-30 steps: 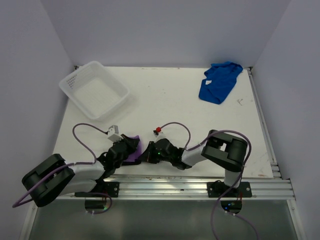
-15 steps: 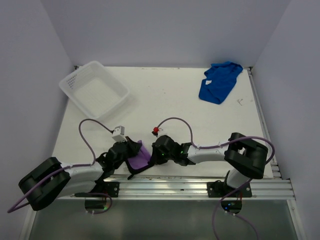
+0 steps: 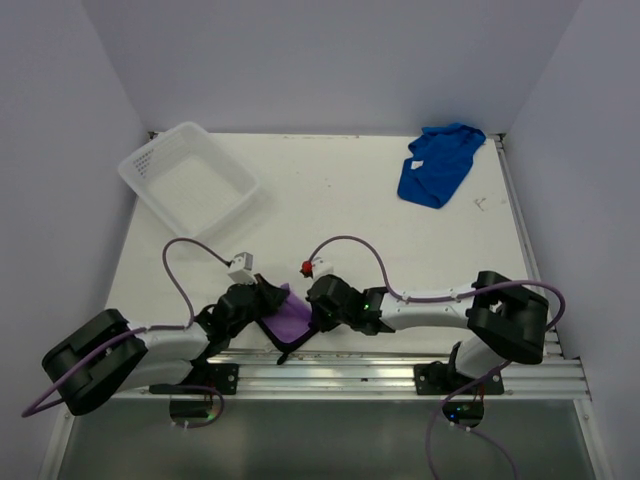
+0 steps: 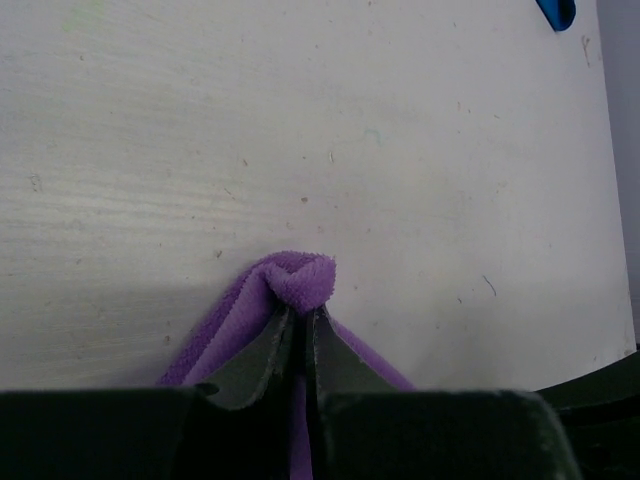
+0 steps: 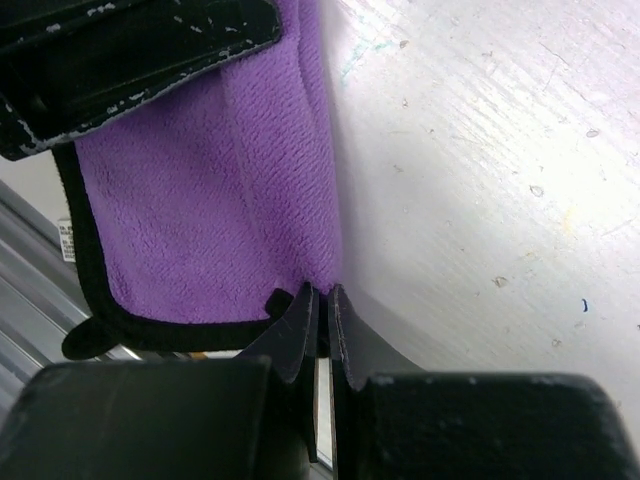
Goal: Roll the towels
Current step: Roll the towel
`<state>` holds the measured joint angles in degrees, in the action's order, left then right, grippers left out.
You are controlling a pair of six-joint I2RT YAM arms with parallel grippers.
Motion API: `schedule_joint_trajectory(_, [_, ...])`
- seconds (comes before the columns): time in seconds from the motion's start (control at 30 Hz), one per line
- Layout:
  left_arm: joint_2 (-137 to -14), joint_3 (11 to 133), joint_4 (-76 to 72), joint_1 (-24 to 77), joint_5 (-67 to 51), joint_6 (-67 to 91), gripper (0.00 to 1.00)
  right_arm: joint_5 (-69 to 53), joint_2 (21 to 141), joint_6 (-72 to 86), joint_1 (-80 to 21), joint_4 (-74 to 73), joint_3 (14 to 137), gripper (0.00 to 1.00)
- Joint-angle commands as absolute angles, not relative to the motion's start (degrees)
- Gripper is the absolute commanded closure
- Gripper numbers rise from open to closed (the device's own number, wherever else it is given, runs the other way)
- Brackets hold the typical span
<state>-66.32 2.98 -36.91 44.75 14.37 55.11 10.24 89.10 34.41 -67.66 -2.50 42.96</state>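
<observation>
Landmark: the white basket (image 3: 153, 146) sits askew at the far left corner of the surface (image 3: 350, 215). I place everything else from it.
Purple towel (image 3: 288, 318): it is well nearer to me than the basket and a little to its right, at the surface's near edge. It is caught between both sets of jaws. Its black-trimmed corner hangs over the rail (image 3: 400, 375) there.
Left jaws: clenched on a bunched fold of the purple towel (image 4: 300, 280). On my left wrist view the fingertips (image 4: 265, 350) pinch tight. A rounded nub of cloth pokes out beyond them, and the rest falls away on both sides.
Right jaws: grasping the purple towel (image 5: 200, 220) at its edge, close to the black-bound corner. The fingertips (image 5: 295, 330) are nearly together with the cloth pinched at their ends.
Towel height: I cannot tell whether the held part is clear of the surface. A soft shadow lies under it.
Blue towel (image 3: 438, 165): crumpled in a loose heap, straight across the far side from the basket in the opposite corner. It is well apart from both sets of jaws. A sliver shows at the top right of my left wrist view (image 4: 556, 12).
Arms: both reach inward and meet on the near side of the basket, jaws just beside each other.
</observation>
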Motion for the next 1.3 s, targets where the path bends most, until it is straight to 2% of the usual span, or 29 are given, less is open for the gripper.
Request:
schedule_joint_trajectory(0.0, [-65.48, 0.18, -37.62, 43.59, 21.71, 56.07, 0.92, 13.79, 88.42, 30.15, -69.52, -13.88, 43.41, 1.0])
schedule_joint_trajectory(0.03, [-65.39, 0.26, -37.53, 43.51, 21.62, 56.07, 0.81, 14.15, 88.68, 30.15, -70.13, -13.97, 43.59, 1.0])
schedule_joint_trajectory(0.13, [-63.73, 2.8, -33.51, 42.98, 20.83, 55.99, 0.65, 14.15, 89.03, 30.06, -70.84, -13.62, 43.77, 1.0])
schedule_joint_trajectory(0.23, [-60.05, 5.53, -26.67, 41.93, 19.78, 55.37, 0.54, 14.67, 89.21, 30.15, -71.45, -13.36, 44.29, 1.0])
schedule_joint_trajectory(0.4, [-55.55, 14.4, -14.61, 39.56, 18.11, 53.79, 0.49, 16.7, 89.74, 30.93, -72.25, -13.54, 45.44, 1.0])
schedule_joint_trajectory(0.53, [-56.42, 21.69, -8.01, 39.02, 13.9, 52.73, 0.46, 19.16, 90.17, 31.99, -73.3, -13.18, 45.88, 1.0])
schedule_joint_trajectory(1.0, [-62.84, 25.84, -7.21, 38.94, -1.22, 60.03, 0.44, 24.61, 88.59, 34.19, -74.53, -11.17, 44.74, 1.0])
schedule_joint_trajectory(1.27, [-62.49, 22.86, -14.4, 39.11, -5.96, 64.59, 0.44, 23.38, 89.47, 34.63, -74.62, -8.7, 43.86, 1.0])
